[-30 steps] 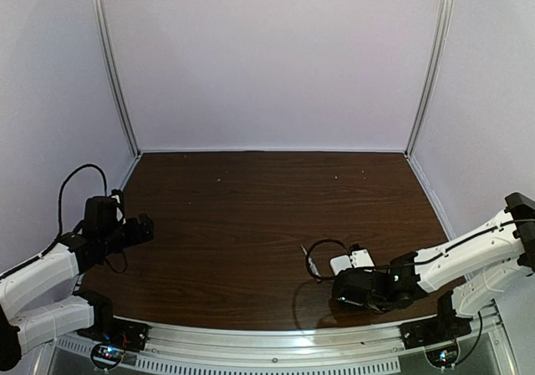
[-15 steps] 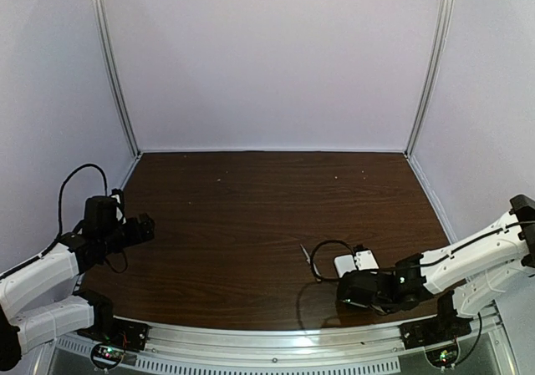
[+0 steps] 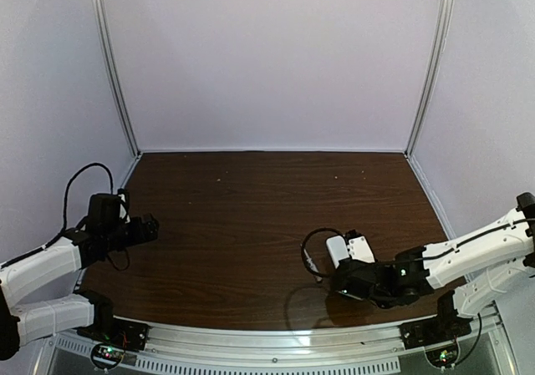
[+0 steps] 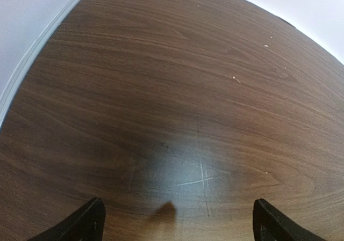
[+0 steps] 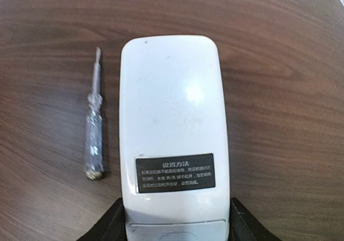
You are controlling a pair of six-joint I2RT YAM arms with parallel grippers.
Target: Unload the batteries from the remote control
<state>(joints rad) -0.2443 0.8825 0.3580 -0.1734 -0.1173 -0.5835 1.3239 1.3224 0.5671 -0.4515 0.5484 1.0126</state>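
**Item 1. Right gripper (image 5: 176, 222).** The jaws are set against both long edges of the near end of the white, flat, round-cornered plastic remote control (image 5: 172, 123), gripping it low at the table's front right. Your grip sits right at a seam (image 5: 174, 224) across the shell, probably the battery cover. Squeeze there and you may pin the cover shut.

**Item 2. Remote control.** It is label side up over the dark wood-grain table (image 5: 285, 64). Whether it rests on the table or is just lifted cannot be told. It is smooth plastic held by one end, so it could pivot or slip out if you raise it.

**Item 3. Batteries.** None are visible; they are presumably inside. Once freed, they may roll away.

**Item 4. Slim silver screwdriver with a clear handle (image 5: 92, 133).** It lies parallel to the remote, just beside it and not touching. A sideways drag of the remote would knock it.

**Item 5. Left gripper (image 4: 177, 227).** The jaws are wide and empty above bare wood, well apart from the remote. You have no second hold while it is there.
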